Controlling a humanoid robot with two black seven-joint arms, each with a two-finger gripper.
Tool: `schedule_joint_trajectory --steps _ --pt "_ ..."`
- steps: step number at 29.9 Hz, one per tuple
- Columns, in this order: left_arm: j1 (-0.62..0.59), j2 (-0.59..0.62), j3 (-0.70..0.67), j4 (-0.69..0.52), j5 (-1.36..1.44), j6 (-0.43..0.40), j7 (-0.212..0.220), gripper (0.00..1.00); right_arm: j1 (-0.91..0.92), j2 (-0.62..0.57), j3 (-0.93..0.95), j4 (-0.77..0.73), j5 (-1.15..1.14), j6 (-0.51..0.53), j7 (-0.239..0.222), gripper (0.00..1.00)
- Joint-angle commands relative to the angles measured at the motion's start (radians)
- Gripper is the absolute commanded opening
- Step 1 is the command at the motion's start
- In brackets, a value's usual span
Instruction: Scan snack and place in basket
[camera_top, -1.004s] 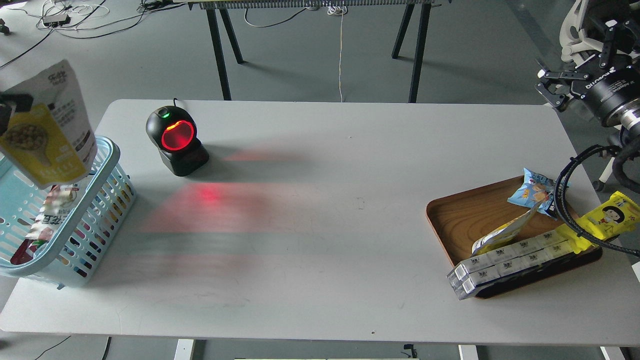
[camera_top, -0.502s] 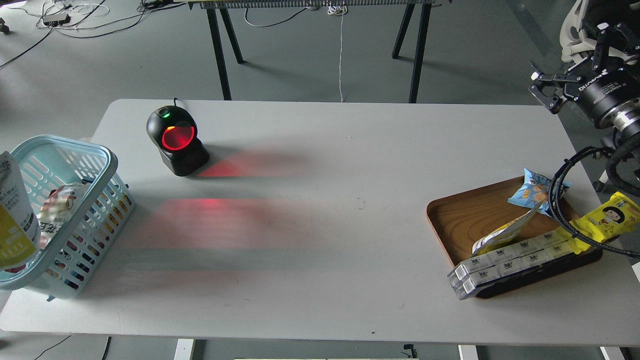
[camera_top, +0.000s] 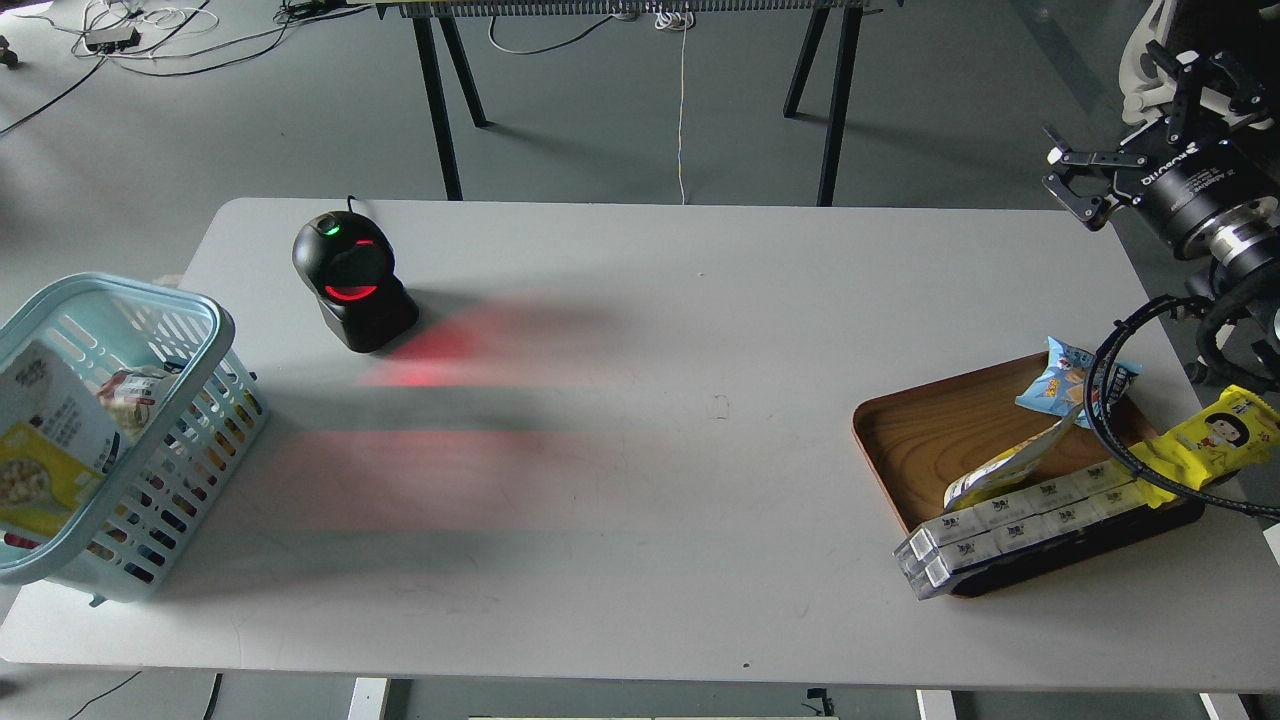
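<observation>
The snack (camera_top: 45, 440), a yellow-and-white pouch with a picture of nuts, lies tilted inside the light-blue basket (camera_top: 150, 295) at the table's left edge, its left part cut off by the view's edge. No gripper touches it. My left gripper is out of view. My right gripper (camera_top: 1064, 182) hangs above the table's far right corner, jaws apart and empty, far from the basket.
A black scanner (camera_top: 350, 280) with a red glow stands at the back left. Another packet (camera_top: 130, 390) lies in the basket. A wooden tray (camera_top: 930, 430) at the right holds a blue packet (camera_top: 1065, 385), white boxes (camera_top: 1010, 520) and a yellow wrapper (camera_top: 1215, 435). A black cable (camera_top: 1105, 410) loops over it.
The snack went from being held above the basket down into it, and now lies inside, let go. The left gripper left the view. My right gripper barely moved.
</observation>
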Motion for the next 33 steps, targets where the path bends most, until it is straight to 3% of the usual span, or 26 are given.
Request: schedule_joint_trajectory --steps 1,8,11,17,23,29,33 --pt "-0.022 0.003 -0.017 -0.001 -0.042 -0.001 0.004 0.96 0.0 0.0 0.0 0.0 0.0 0.0 0.0 0.98" --pt "-0.243 -0.005 -0.07 -0.001 -0.05 -0.023 0.012 0.99 0.006 0.0 0.0 0.0 0.0 0.0 0.0 0.98" --pt "-0.372 -0.079 -0.077 -0.001 -0.085 -0.031 0.038 0.99 0.024 0.0 0.0 0.0 0.0 0.0 -0.001 0.98" --pt "-0.508 -0.305 -0.083 -0.013 -0.345 0.009 0.226 0.99 0.052 -0.001 0.0 0.0 0.0 0.0 -0.006 0.99" --pt "-0.502 -0.555 -0.113 0.008 -0.646 0.234 0.366 0.99 0.069 -0.003 -0.002 -0.001 -0.002 0.0 -0.006 0.99" --pt "-0.489 -0.791 -0.149 0.197 -0.821 0.322 0.371 0.99 0.078 -0.003 -0.002 0.003 -0.002 0.0 -0.005 0.99" --pt "-0.406 -0.987 -0.295 0.401 -0.927 0.344 0.371 0.99 0.078 -0.004 -0.002 0.009 -0.002 0.0 -0.005 0.99"
